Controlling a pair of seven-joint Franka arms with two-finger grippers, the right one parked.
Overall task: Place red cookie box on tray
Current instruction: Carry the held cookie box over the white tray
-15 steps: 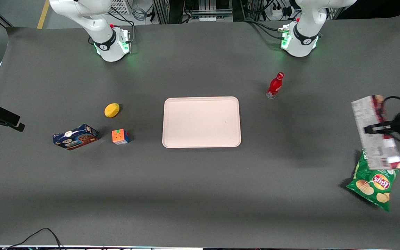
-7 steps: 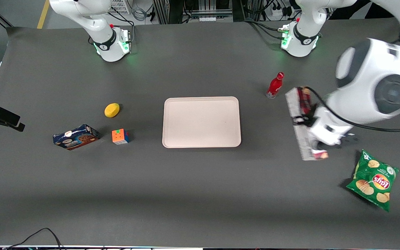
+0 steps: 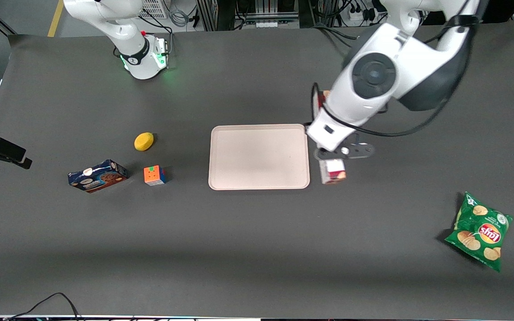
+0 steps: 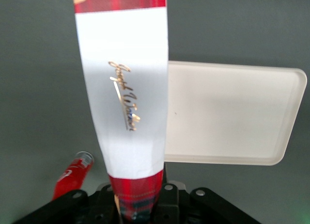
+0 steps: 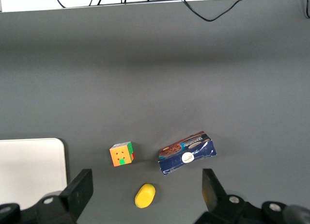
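red cookie box (image 4: 123, 88) clamped in gripper (image 4: 138, 204), held just beside tray (image 3: 259, 157)

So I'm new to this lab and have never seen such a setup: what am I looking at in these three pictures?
Two white robot arms stand at a grey table. One picture looks down from the front; the others come from cameras on each arm's wrist. The working arm's claw grips a long red plaid cardboard cookie box, beside a pale pink rectangular tray. Also there: red bottle, green crisp bag, blue cookie box, colourful cube, yellow lemon.
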